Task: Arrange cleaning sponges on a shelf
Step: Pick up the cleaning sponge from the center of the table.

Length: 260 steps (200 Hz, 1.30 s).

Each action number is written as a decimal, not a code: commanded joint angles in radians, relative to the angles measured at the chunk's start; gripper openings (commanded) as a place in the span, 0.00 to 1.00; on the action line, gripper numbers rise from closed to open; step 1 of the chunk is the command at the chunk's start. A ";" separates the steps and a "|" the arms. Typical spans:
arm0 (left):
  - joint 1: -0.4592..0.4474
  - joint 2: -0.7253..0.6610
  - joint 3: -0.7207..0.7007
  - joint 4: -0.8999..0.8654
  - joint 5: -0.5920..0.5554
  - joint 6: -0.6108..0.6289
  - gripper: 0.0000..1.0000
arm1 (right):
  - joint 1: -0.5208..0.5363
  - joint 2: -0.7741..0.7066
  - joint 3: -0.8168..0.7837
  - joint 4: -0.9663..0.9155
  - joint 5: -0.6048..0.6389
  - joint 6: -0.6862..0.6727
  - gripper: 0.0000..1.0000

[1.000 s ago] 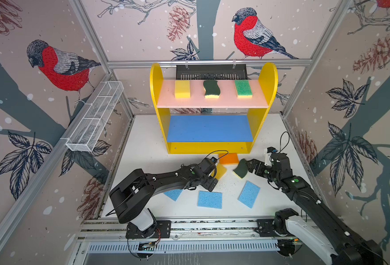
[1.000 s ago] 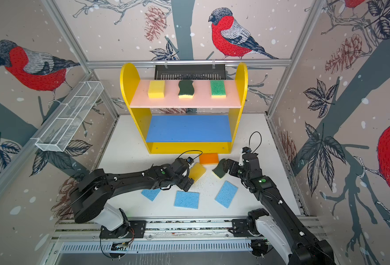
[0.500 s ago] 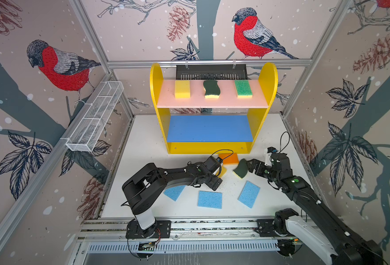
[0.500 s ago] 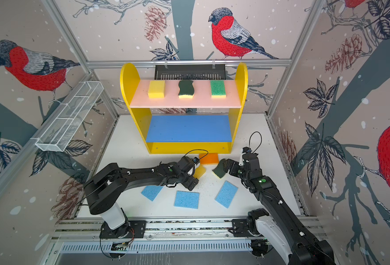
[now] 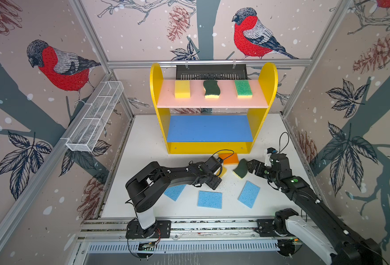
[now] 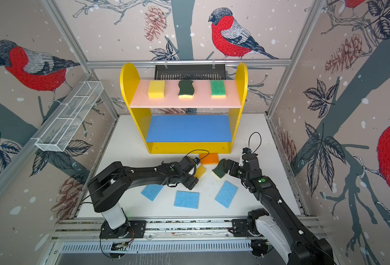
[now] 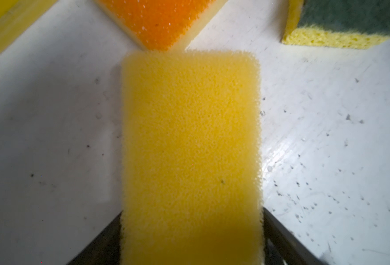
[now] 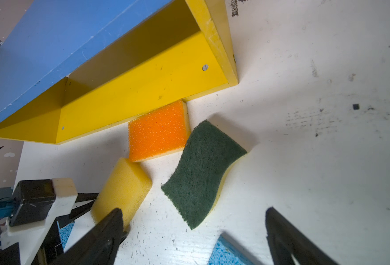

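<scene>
Three flat light-blue sponges (image 5: 209,199) lie nearest you, along the desk's (image 5: 148,142) front edge, thin and fine-pored. Just beyond them your left hand (image 7: 191,218) reaches in from the desk's left side. The yellow block (image 7: 189,137) runs straight out ahead of it, long axis in line with the fingers (image 7: 102,243), one finger against each long flank. Whether they pinch it yet you cannot tell; the open-pored foam shows no dent. Its far end meets a corner of the orange-topped sponge (image 8: 158,130), which sits against the shelf's (image 5: 209,148) foot, so a straight lift looks cleaner to you than a sideways drag. Your right hand (image 8: 194,212) stands wide open and empty. The wavy dark-green sponge (image 8: 203,169) lies skew just ahead of it, coarse felt over yellow foam. Farthest, toward the desk's back edge, the pink board (image 5: 212,103) carries three sponges in a row, and the blue board (image 5: 209,128) carries none.
</scene>
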 commanded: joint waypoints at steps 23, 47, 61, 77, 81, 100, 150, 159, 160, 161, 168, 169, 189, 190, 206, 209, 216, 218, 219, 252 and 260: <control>-0.001 0.028 0.007 -0.031 0.005 -0.008 0.77 | -0.001 0.002 -0.001 0.024 0.003 0.003 0.97; -0.001 0.030 0.014 -0.049 0.008 -0.012 0.74 | -0.001 0.000 0.001 0.023 0.003 0.001 0.97; -0.001 0.025 0.013 -0.064 0.011 -0.014 0.71 | -0.003 0.001 0.001 0.025 0.003 0.000 0.97; 0.001 0.014 0.007 -0.071 0.013 -0.025 0.69 | -0.004 0.002 0.000 0.029 0.000 0.000 0.97; 0.001 0.011 0.004 -0.071 0.014 -0.029 0.70 | -0.004 0.002 -0.001 0.031 0.000 0.001 0.97; 0.001 0.007 0.002 -0.083 0.031 -0.036 0.77 | -0.004 0.007 -0.002 0.035 -0.006 0.001 0.97; -0.001 0.005 -0.010 -0.071 0.076 -0.017 0.81 | -0.004 0.009 -0.007 0.038 -0.011 -0.001 0.97; 0.000 0.007 -0.009 -0.074 0.077 -0.012 0.81 | -0.004 0.009 -0.007 0.037 -0.011 -0.001 0.97; 0.000 0.008 -0.009 -0.075 0.077 -0.011 0.82 | -0.005 0.009 -0.007 0.038 -0.011 -0.001 0.97; -0.001 0.009 -0.009 -0.076 0.077 -0.011 0.82 | -0.005 0.009 -0.007 0.037 -0.011 -0.001 0.97; 0.000 0.010 -0.007 -0.082 0.082 -0.006 0.82 | -0.004 0.008 -0.007 0.036 -0.012 -0.002 0.97; 0.000 0.010 -0.007 -0.083 0.083 -0.006 0.82 | -0.004 0.008 -0.007 0.035 -0.012 -0.001 0.97; -0.001 0.004 -0.016 -0.091 0.088 0.002 0.82 | -0.005 0.006 -0.007 0.031 -0.013 -0.004 0.97; -0.001 0.004 -0.017 -0.092 0.088 0.002 0.82 | -0.004 0.006 -0.007 0.032 -0.013 -0.004 0.97; -0.001 -0.007 -0.025 -0.098 0.089 0.005 0.82 | -0.006 0.006 -0.011 0.037 -0.013 -0.002 0.97; 0.000 -0.008 -0.027 -0.098 0.089 0.005 0.82 | -0.006 0.008 -0.011 0.038 -0.013 -0.002 0.97; -0.001 -0.013 -0.029 -0.100 0.089 0.005 0.82 | -0.006 0.008 -0.013 0.042 -0.012 -0.001 0.97; 0.000 -0.014 -0.029 -0.100 0.088 0.006 0.82 | -0.006 0.008 -0.013 0.043 -0.014 -0.001 0.97; -0.001 -0.015 -0.030 -0.100 0.088 0.006 0.82 | -0.006 0.009 -0.014 0.044 -0.014 -0.001 0.97; 0.000 -0.020 -0.037 -0.101 0.088 0.007 0.79 | -0.006 0.015 -0.015 0.044 -0.018 0.001 0.97; 0.000 -0.017 -0.040 -0.099 0.084 0.005 0.79 | -0.006 0.015 -0.015 0.043 -0.017 0.001 0.97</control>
